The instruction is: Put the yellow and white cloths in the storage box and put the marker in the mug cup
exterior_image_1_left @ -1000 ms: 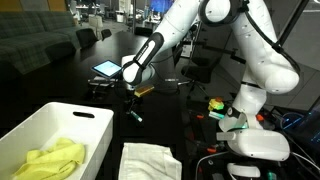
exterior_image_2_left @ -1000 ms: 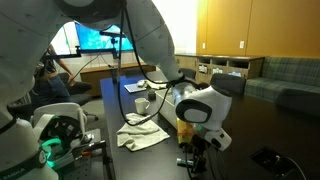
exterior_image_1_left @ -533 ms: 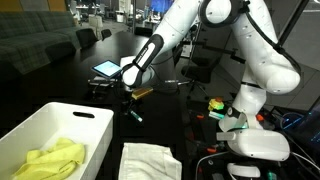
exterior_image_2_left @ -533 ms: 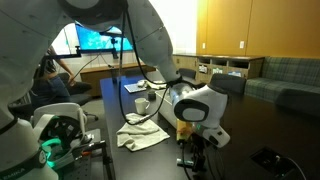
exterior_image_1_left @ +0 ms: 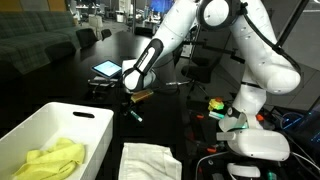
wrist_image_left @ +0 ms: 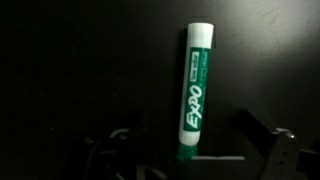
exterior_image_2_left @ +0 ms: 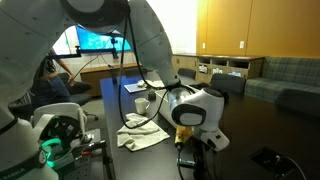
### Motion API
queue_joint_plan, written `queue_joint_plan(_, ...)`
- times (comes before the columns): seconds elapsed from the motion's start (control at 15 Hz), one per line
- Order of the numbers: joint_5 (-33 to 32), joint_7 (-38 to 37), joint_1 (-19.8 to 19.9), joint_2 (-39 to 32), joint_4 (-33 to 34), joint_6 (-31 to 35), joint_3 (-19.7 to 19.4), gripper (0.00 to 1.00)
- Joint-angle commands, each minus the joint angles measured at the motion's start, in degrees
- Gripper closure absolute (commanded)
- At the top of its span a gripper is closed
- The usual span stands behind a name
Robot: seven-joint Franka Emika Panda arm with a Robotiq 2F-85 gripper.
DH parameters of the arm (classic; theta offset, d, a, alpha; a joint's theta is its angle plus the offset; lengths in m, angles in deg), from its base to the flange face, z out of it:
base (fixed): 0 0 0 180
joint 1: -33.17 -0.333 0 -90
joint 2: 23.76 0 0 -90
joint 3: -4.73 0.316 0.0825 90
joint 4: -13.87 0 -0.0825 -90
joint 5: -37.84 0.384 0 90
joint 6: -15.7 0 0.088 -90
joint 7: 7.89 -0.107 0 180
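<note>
**A:** How do the jaws stand?

**B:** The gripper [wrist_image_left: 186,150] is spread as wide as it goes and holds nothing. In the wrist view its dark fingers [wrist_image_left: 268,140] sit either side of the Expo marker [wrist_image_left: 195,90]. The marker lies flat on the black table [exterior_image_1_left: 60,90], green end nearest the gripper and white barrel pointing away.

**A:** And where is that from the white cloth?

**B:** In an exterior view the white cloth [exterior_image_1_left: 150,160] is spread on the table, and the marker lies beyond its far edge, apart from it. The storage box [exterior_image_1_left: 60,120] stands just beside the cloth, with the yellow cloth [exterior_image_1_left: 50,160] inside. The mug [exterior_image_2_left: 143,103] stands near the cloth's opposite edge.

**A:** So the marker comes first. How should it be picked up?

**B:** I'd come straight down with the barrel centred between the pads and close across it, not along it. At present only the green end sits between the fingers, and a pinch there would probably let the marker swing. Shifting toward the label should give a steadier hold. The barrel is round and smooth, so uneven contact could roll it aside. The tips need to go low, but not press into the table.
</note>
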State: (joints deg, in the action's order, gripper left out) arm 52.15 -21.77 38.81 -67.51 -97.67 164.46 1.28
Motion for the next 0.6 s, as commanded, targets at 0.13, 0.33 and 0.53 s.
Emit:
queue_joint_plan(0.13, -1.82, -4.1, -3.76, 0.75, -1.84, 2.63, -3.56, 0.0)
queue_joint_plan(0.33, -3.82, -6.55, -6.39, 1.99, -3.42, 3.65, -6.22, 0.0)
queue_joint_plan(0.53, -6.15, -8.61, -8.43, 2.42, -4.41, 4.33, -8.55, 0.0)
